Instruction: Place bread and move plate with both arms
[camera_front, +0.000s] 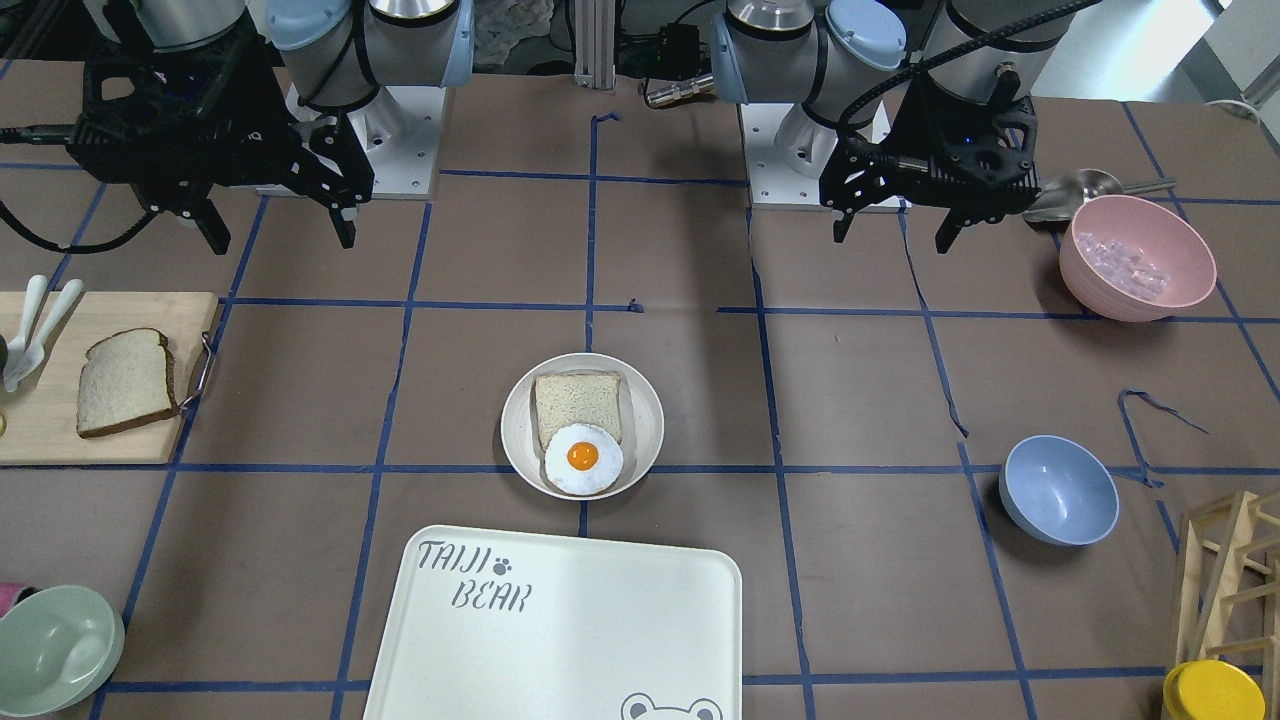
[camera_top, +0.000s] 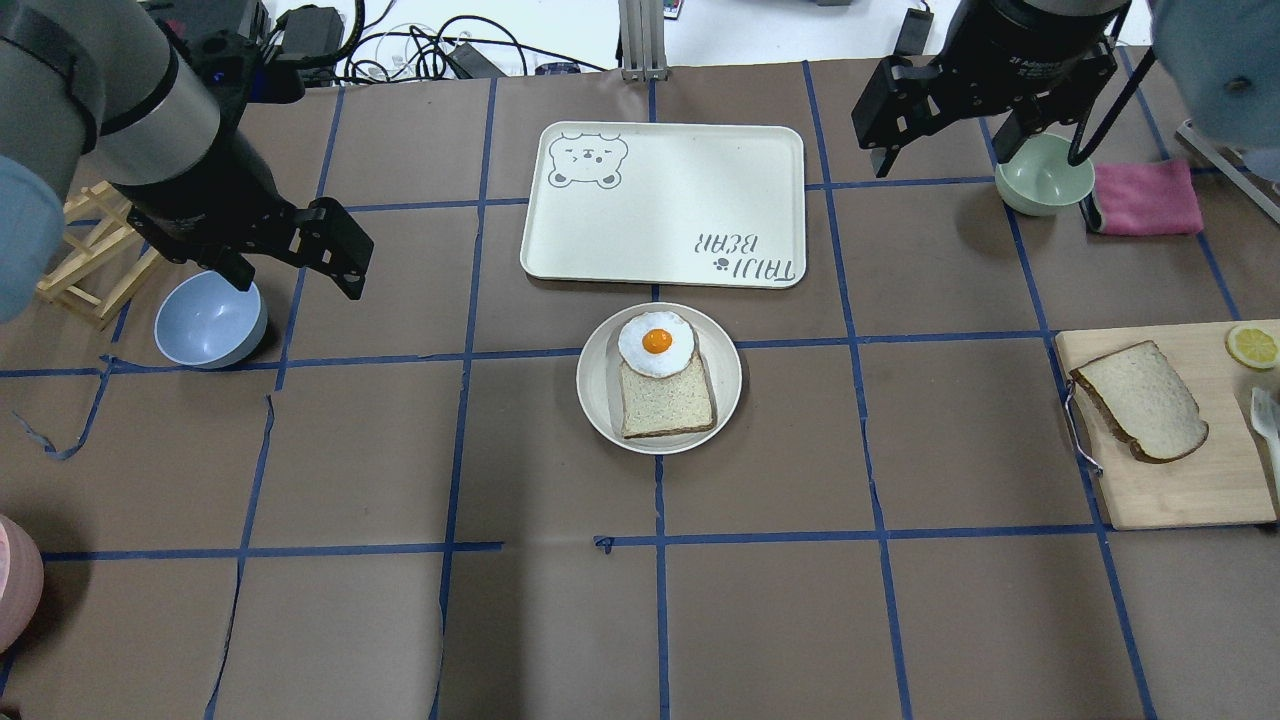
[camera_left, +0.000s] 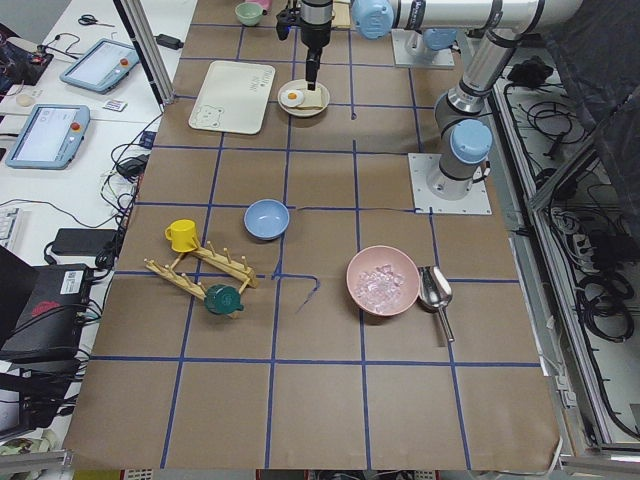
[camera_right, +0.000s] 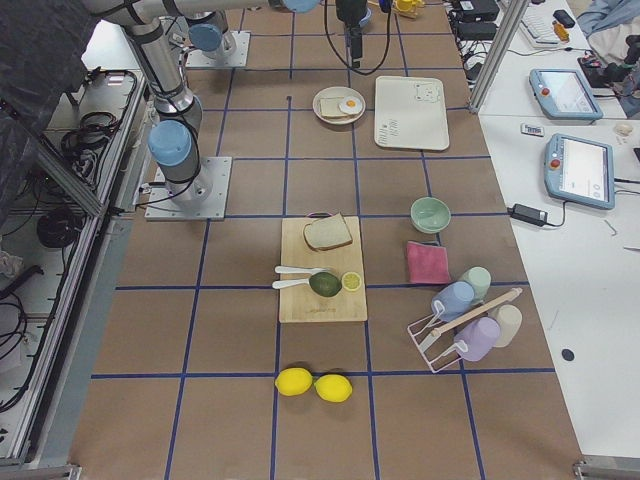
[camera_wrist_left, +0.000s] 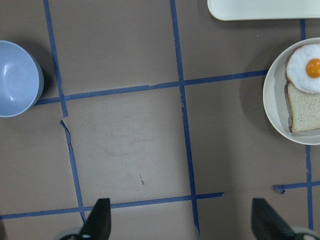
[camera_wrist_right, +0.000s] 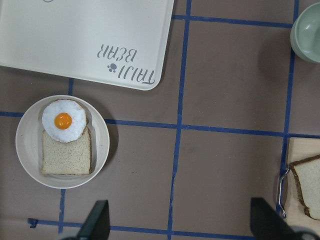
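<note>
The bread (camera_front: 125, 383), a dark-crusted slice with a rounded top, lies on a wooden board (camera_top: 1180, 485); it also shows in the overhead view (camera_top: 1140, 400) and at the right wrist view's edge (camera_wrist_right: 310, 187). The plate (camera_front: 514, 425) sits mid-table and holds a squarer pale slice with a fried egg on it; its rim shows in the overhead view (camera_top: 598, 385). My left gripper (camera_front: 892, 238) hangs open and empty above the table, well to the plate's side (camera_wrist_left: 272, 107). My right gripper (camera_front: 280, 240) is open and empty, between plate and board.
The "TAIJI BEAR" tray (camera_top: 665, 205) lies just beyond the plate. A blue bowl (camera_top: 210, 320) stands clear of my left arm. A pink bowl of ice (camera_front: 1137, 257), a green bowl (camera_top: 1043, 175), a pink cloth (camera_top: 1145, 197) and a wooden rack (camera_front: 1230, 570) stand around the edges.
</note>
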